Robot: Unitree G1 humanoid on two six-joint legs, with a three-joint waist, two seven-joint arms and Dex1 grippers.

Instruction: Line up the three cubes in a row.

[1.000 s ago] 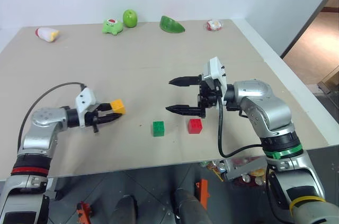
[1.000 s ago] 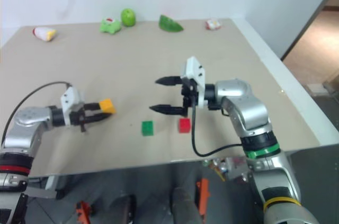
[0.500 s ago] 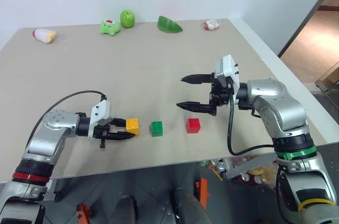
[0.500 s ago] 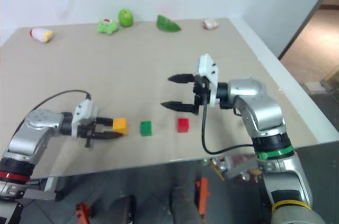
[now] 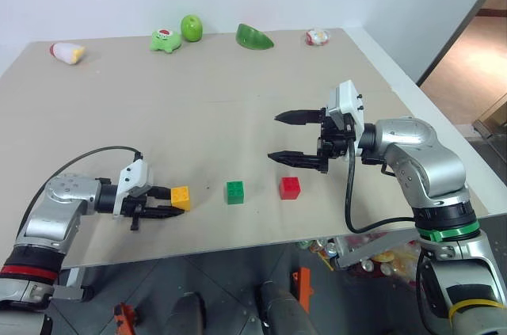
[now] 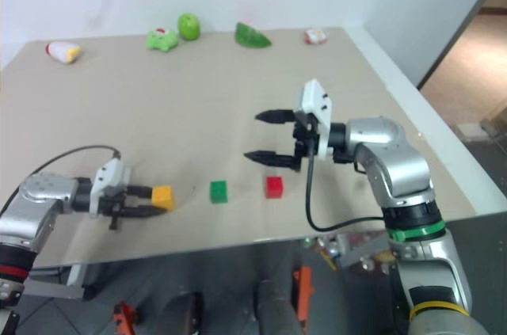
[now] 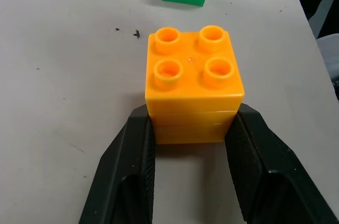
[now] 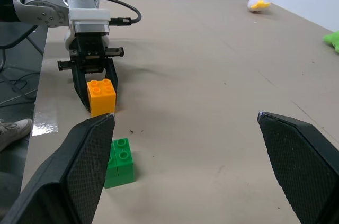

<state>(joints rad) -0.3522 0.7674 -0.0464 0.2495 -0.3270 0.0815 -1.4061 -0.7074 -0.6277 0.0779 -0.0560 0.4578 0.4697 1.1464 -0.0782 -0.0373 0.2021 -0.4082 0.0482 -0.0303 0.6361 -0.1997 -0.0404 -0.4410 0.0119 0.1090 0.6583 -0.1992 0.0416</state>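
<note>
Left gripper (image 5: 169,203) clamped on yellow-orange cube (image 5: 181,197), cube down on the desk (image 5: 198,113) near its front edge. Green cube (image 5: 235,192) next right, then red cube (image 5: 290,187). Right gripper (image 5: 286,138) spread wide above the desk, holding nothing.

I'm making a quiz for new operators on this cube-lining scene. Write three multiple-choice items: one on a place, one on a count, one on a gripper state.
1. Where does the green studded plastic cube sit?
A. between the orange and red cubes
B. at the table's far edge
C. on top of the red cube

2. How many studs top the yellow-orange studded plastic cube?
A. two
B. four
C. six

3. How is the right gripper?
A. shut on the red cube
B. shut on nothing
C. open, above the table

Key: 1 A, it lies between the yellow-orange one and the red studded plastic cube. 2 B, the left wrist view shows four. 3 C, its fingers stand wide apart, holding nothing, while the left gripper clamps the yellow-orange cube.
</note>
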